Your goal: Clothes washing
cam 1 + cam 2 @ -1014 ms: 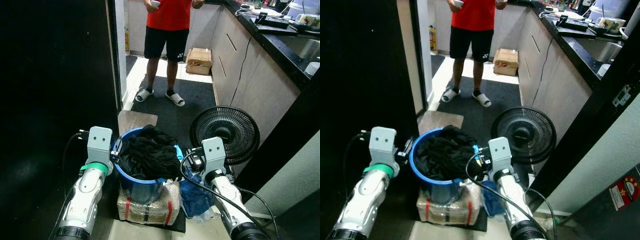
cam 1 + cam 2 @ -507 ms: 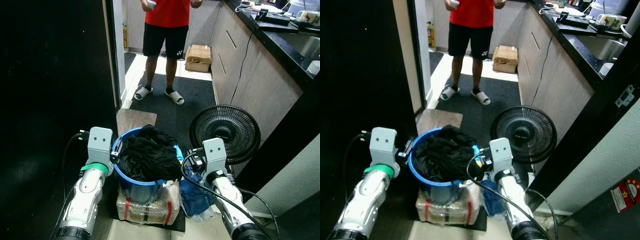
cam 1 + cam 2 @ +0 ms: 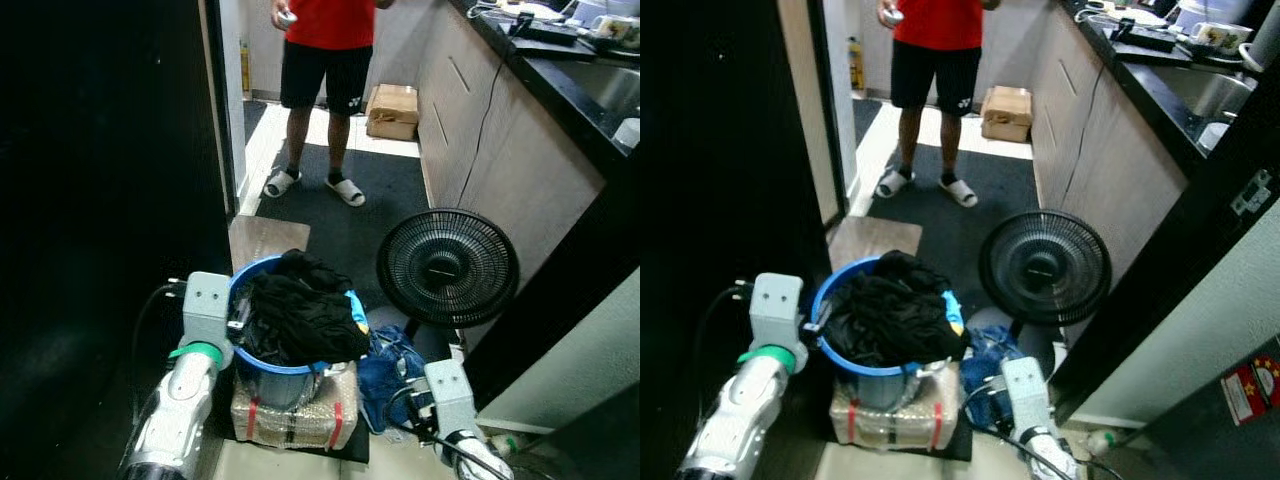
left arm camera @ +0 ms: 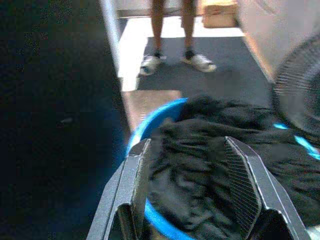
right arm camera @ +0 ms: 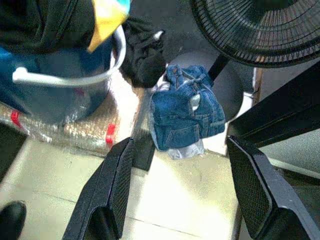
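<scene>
A blue bucket point(image 3: 262, 362) heaped with black clothes point(image 3: 300, 315) stands on a bubble-wrapped package point(image 3: 290, 418). My left gripper point(image 4: 187, 192) is open at the bucket's left rim, and its fingers point(image 4: 134, 182) frame the dark heap without closing on it. My right gripper point(image 5: 182, 192) is open and low over the pale floor, looking down at a crumpled pair of blue jeans point(image 5: 186, 107) beside the bucket's base. Those jeans point(image 3: 390, 368) lie between the bucket and the fan stand. A yellow and cyan bit of cloth point(image 5: 107, 15) hangs over the bucket's right rim.
A black floor fan point(image 3: 447, 268) stands right of the bucket. A person in a red shirt and black shorts point(image 3: 320, 60) stands further down the corridor near a cardboard box point(image 3: 392, 110). Cabinets with a dark counter point(image 3: 520, 110) line the right; a dark wall point(image 3: 100, 200) lies left.
My right arm has dropped from the bucket's right rim down toward the floor by the jeans. The left arm stays at the bucket's left side. The camera has shifted slightly.
</scene>
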Controlling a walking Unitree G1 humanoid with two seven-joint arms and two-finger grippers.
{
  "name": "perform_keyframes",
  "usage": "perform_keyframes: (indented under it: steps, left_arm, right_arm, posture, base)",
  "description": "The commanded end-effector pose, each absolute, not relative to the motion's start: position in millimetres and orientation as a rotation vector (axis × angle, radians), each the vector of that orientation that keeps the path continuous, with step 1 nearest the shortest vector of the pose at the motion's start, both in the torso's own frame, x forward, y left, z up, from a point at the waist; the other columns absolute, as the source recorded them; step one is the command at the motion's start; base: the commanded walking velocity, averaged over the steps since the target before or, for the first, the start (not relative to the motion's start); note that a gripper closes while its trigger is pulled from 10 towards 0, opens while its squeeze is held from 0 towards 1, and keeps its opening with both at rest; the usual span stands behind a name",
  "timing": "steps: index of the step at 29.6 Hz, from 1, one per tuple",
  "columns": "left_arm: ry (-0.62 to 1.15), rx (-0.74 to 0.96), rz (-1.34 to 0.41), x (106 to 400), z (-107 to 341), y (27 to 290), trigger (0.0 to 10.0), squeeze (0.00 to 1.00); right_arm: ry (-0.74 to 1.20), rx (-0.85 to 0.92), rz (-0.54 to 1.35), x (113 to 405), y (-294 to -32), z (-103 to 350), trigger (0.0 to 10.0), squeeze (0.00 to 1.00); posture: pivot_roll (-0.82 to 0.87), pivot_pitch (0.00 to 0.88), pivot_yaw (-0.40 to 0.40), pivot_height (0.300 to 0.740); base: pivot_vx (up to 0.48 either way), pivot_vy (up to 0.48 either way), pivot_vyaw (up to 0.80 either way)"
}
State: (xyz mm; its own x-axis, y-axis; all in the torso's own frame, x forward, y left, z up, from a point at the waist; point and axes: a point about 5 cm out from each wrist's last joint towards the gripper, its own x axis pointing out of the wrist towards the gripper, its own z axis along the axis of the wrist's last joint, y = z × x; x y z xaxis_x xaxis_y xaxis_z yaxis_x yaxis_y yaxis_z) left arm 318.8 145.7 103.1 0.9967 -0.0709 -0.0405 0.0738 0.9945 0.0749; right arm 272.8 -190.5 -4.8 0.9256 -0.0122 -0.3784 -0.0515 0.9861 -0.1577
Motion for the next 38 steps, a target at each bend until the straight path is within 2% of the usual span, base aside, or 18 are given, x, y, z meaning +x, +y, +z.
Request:
perform_keyframes:
  steps: [1,5,6,14,16,20,25,38]
  left_arm:
    - [0.041,0.08,-0.097,321,102,141,10.0,0.0]
    - [0.04,0.08,-0.102,323,103,140,10.0,0.0]
    - [0.026,0.074,-0.104,325,106,139,10.0,0.0]
    - [-0.01,0.061,-0.094,327,116,140,10.0,0.0]
    - [-0.01,0.061,-0.094,327,116,140,10.0,0.0]
    - [-0.055,0.048,-0.104,327,129,136,10.0,0.0]
    - [-0.075,0.041,-0.111,329,135,132,10.0,0.0]
    - [-0.094,0.031,-0.123,330,140,130,10.0,0.0]
  right_arm:
    - [0.271,-0.174,-0.031,286,-197,15,10.0,0.0]
    - [0.222,-0.196,-0.034,293,-197,25,10.0,0.0]
    - [0.11,-0.222,-0.031,306,-194,47,10.0,0.0]
    - [-0.144,-0.275,0.028,326,-177,97,10.0,0.0]
    - [-0.144,-0.275,0.028,326,-177,97,10.0,0.0]
    - [-0.277,-0.233,0.051,336,-167,133,10.0,0.0]
    - [-0.307,-0.176,0.049,340,-164,145,10.0,0.0]
    - [-0.272,-0.175,0.055,334,-159,134,10.0,0.0]
  posture:
    - [0.01,0.008,0.004,0.74]
    - [0.01,0.009,0.005,0.74]
    - [0.01,0.012,0.005,0.74]
    - [0.02,0.019,0.001,0.74]
    - [0.02,0.019,0.001,0.74]
    - [0.02,0.023,-0.002,0.74]
    - [0.02,0.025,-0.002,0.74]
    - [0.02,0.026,0.008,0.74]
  base:
    - [0.0,0.0,0.0]
    - [0.0,0.0,0.0]
    - [0.0,0.0,0.0]
    - [0.0,0.0,0.0]
    - [0.0,0.0,0.0]
    - [0.0,0.0,0.0]
    - [0.0,0.0,0.0]
    - [0.0,0.0,0.0]
